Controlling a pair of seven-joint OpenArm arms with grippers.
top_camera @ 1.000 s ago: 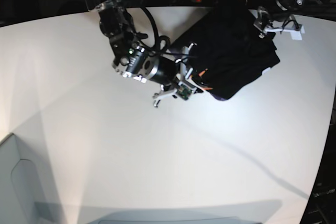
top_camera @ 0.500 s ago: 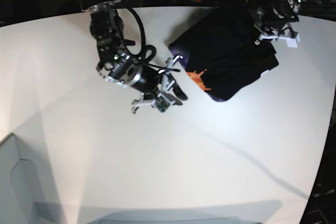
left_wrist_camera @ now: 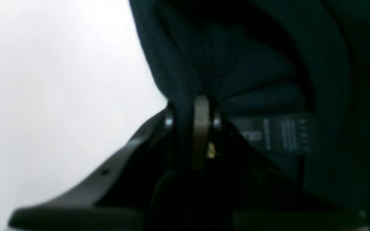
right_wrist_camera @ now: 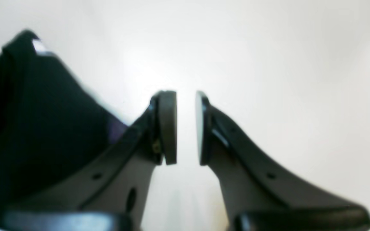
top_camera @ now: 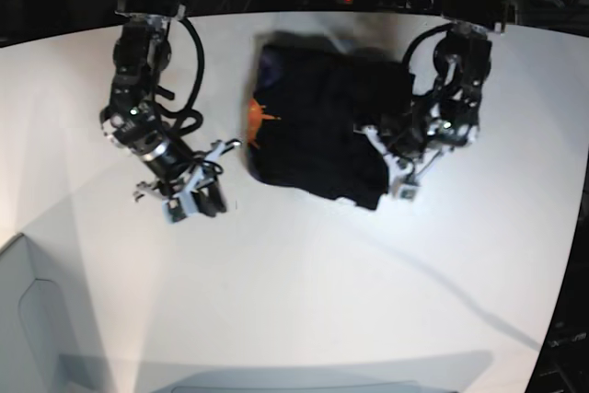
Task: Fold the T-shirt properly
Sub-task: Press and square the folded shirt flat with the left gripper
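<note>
One black T-shirt lies bunched in a rough rectangle on the far middle of the white table, its orange patch at the edge facing the right gripper. The left gripper is clamped on a fold of the cloth at the shirt's other edge, beside a grey label too blurred to read. The right gripper hangs over bare table well apart from the shirt, jaws slightly parted and empty; both wrist views are soft.

Two black arms with looping black cables and silver joints; each tool has grey pads on black fingers.
</note>
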